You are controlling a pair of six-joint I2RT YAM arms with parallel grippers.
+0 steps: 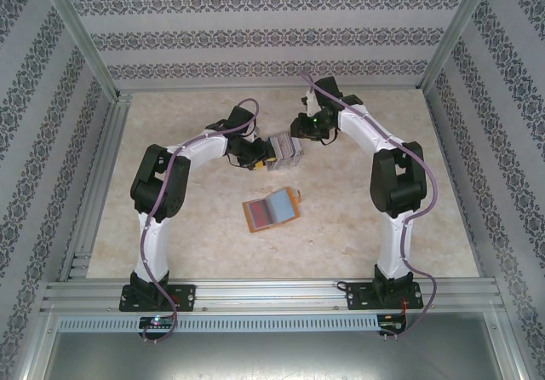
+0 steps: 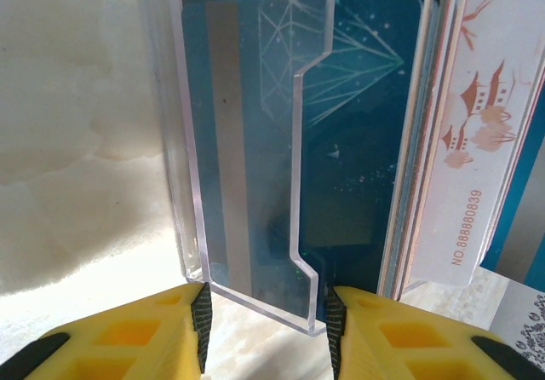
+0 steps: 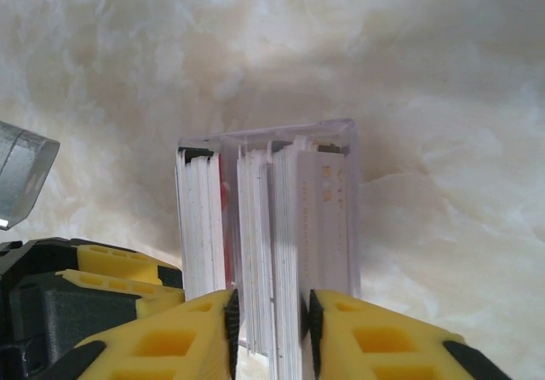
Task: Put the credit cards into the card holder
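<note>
Nearest the arm bases, mid-frame in the top view: small squarish orange-brown leather-like card holder (image 1: pixel 250 219), opened flat on the pale marbled table (image 1: pixel 187 235), a greyish-blue card (image 1: pixel 277 209) across its inside. Well apart from both hands, lower in the frame than either.

Farther up, at upper centre: clear acrylic box (image 2: pixel 192 184) packed with thin plastic credit cards (image 3: pixel 255 227) on edge, left hand (image 1: pixel 258 159) at its left, right hand (image 1: pixel 296 135) at its upper right.

In the left wrist view: yellow fingers (image 2: pixel 153 329) at the bottom edge, closed on the box's clear notched wall from either side. Beyond the wall, a dark blue card (image 2: pixel 358 99) with a line-drawn diamond; to its right, a white card (image 2: pixel 477 141) with red pagoda print.

In the right wrist view: yellow fingers (image 3: pixel 170 346) at the bottom edge, closing around a bundle of white-edged cards from the middle of the stack, pads on either side of it. More cards left and right of the bundle, inside the box; table beyond.
</note>
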